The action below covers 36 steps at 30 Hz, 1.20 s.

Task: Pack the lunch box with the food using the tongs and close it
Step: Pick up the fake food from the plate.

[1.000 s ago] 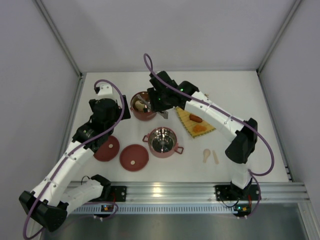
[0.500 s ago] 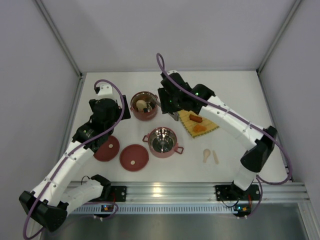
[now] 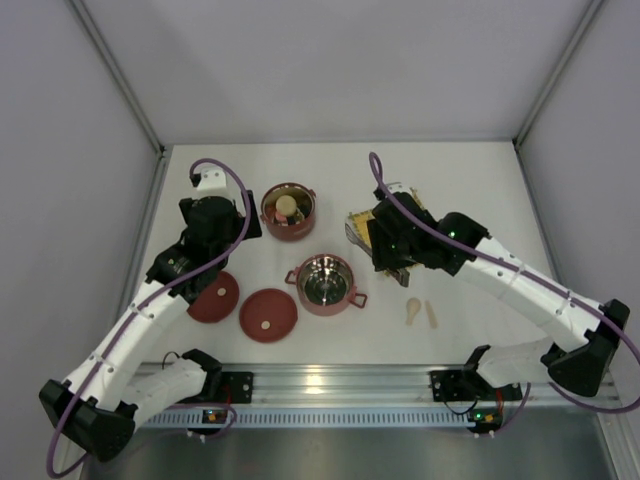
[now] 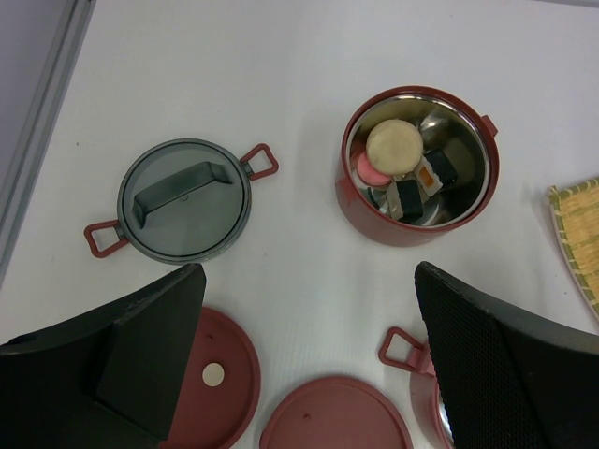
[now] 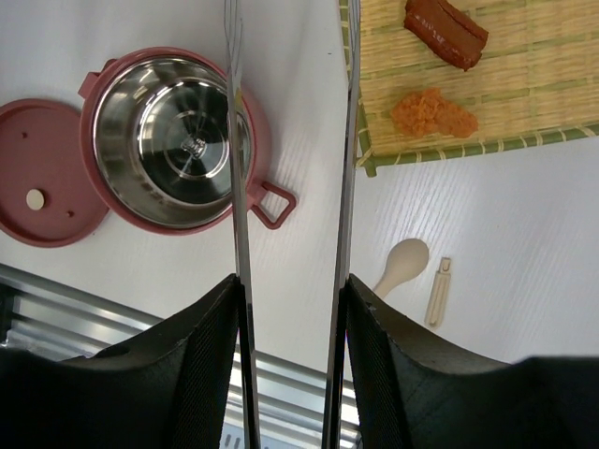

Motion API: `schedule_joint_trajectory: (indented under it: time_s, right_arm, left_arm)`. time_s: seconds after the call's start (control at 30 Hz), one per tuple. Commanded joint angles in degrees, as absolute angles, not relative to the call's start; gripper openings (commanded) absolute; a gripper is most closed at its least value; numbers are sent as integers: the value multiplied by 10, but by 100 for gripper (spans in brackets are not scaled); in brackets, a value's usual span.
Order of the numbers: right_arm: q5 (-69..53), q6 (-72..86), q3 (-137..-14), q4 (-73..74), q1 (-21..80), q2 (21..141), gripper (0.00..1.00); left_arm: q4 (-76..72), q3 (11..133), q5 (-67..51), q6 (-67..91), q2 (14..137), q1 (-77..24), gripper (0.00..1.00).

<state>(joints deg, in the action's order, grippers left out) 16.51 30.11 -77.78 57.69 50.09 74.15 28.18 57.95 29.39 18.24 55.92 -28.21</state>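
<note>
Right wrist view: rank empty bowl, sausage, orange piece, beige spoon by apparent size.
1. empty bowl, by far the largest.
2. sausage and orange piece: they look alike, so no ranking.
3. beige spoon, narrowly smallest.

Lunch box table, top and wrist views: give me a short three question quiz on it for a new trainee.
1. True or false: the near bowl holds food.
2. The right end effector grips: A tongs, B spoon, C lid?
3. How many food pieces lie on the yellow mat?
Key: 1 false, it is empty. 2 A. 3 two, the sausage and the orange piece.
</note>
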Motion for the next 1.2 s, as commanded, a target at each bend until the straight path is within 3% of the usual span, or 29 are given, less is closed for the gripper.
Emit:
schedule_joint_trajectory:
  time_s: [0.0, 0.5, 0.83, 1.17]
  right_arm:
    - [174, 320, -765, 579, 504, 714, 46]
    - [199, 333, -737, 588, 503, 697, 47]
    - [202, 327, -657, 613, 425, 626, 49]
    - [183, 290, -622, 597, 411, 643, 49]
  left_arm:
    - [272, 590, 296, 181, 561, -282, 99]
    - [272, 590, 297, 182, 564, -282, 99]
    - [272, 590, 295, 180, 564, -282, 99]
    - [272, 590, 296, 180, 564, -281, 99]
